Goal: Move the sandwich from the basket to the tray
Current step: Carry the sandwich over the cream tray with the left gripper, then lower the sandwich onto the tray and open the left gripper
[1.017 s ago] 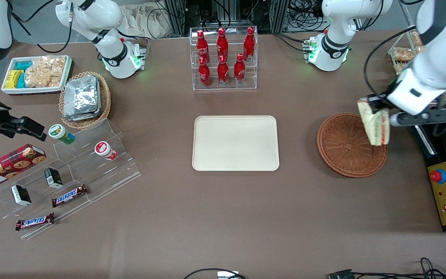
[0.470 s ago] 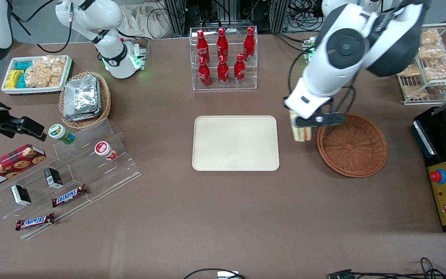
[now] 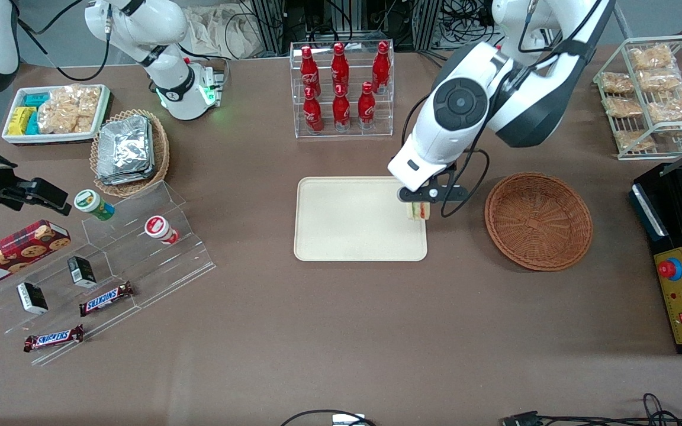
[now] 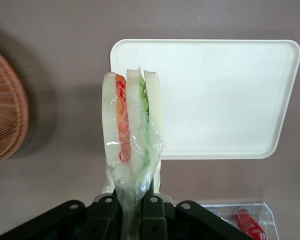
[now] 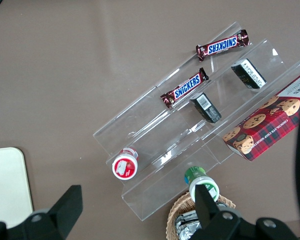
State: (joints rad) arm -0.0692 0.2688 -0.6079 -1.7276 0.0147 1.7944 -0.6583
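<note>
Left wrist view: the gripper (image 4: 132, 210) was clamped on the wrapped base of the sandwich (image 4: 132, 132), whose three pale bread slices, red-orange and green filling, and clear film showed only here. The front view hid most of that under the arm, leaving a small end of the sandwich (image 3: 417, 211) visible below the gripper (image 3: 418, 204).

Position, front view: the sandwich hung over the tray (image 3: 347, 225) at the tray's 3 o'clock edge, the edge nearest the basket (image 3: 538, 221). It did not touch the tray.

Containers:
- Tray: bare cream surface (image 4: 225, 100); nothing lay on it.
- Basket: held nothing; a part of its woven rim (image 4: 5, 105) showed in the wrist view.
- Clear rack (image 3: 342, 94), at 12 o'clock from the tray: six red bottles.
- Wire rack (image 3: 655, 89), toward the working arm's end: tan snack packets.
- Oval wicker basket (image 3: 163, 155), toward the parked arm's end: silver foil packets.
</note>
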